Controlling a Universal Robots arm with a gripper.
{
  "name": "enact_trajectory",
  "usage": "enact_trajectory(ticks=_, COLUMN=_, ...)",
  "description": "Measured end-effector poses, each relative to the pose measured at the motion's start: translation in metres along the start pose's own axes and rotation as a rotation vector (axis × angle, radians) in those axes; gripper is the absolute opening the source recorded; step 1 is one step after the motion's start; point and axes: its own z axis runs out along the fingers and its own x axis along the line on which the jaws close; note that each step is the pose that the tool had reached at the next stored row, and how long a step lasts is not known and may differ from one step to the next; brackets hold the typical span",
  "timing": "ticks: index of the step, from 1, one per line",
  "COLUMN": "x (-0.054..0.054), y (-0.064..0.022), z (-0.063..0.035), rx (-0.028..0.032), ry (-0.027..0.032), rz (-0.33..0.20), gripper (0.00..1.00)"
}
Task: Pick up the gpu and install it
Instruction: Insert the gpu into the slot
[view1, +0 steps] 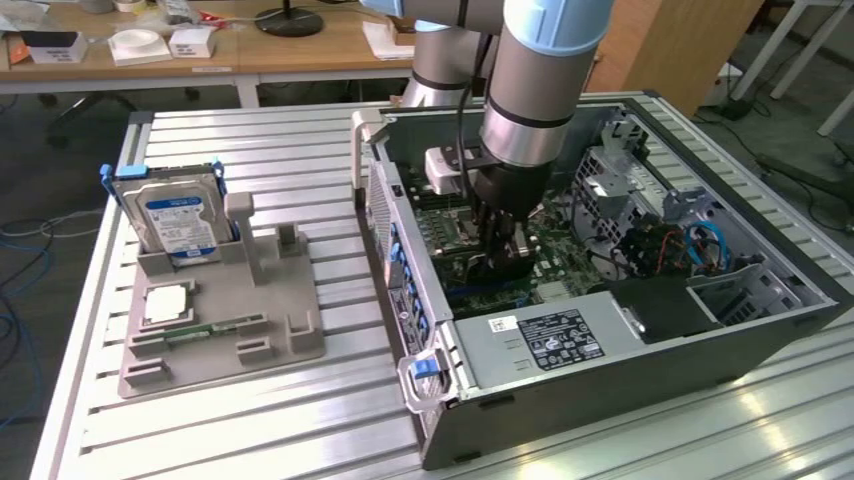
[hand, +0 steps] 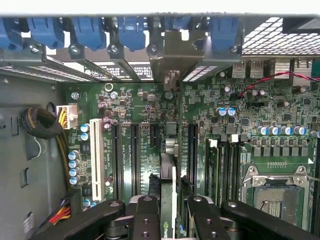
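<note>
Green along its thin edge, the gpu (hand: 167, 220) stands upright between the gripper's (hand: 171, 202) black fingers (hand: 146, 215), which are closed narrowly on its two faces. It sits over the motherboard (hand: 135, 107) in line with the long dark expansion slots (hand: 134, 155), its far end toward the rear bracket openings with blue clips (hand: 132, 32); I cannot tell whether it is seated. In the exterior view the gripper (view1: 501, 255) reaches down inside the open computer case (view1: 561, 420). Well apart, on the exterior view's left, a grey holder (view1: 267, 300) carries a blue-labelled hard drive (view1: 180, 220) and a memory stick (view1: 214, 328).
</note>
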Motion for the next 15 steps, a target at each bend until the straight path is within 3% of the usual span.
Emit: enact_trajectory(ticks=15, x=-0.0023, y=0.0001, z=0.0002, rx=-0.0001, ry=-0.0002, rz=-0.001, gripper=0.26)
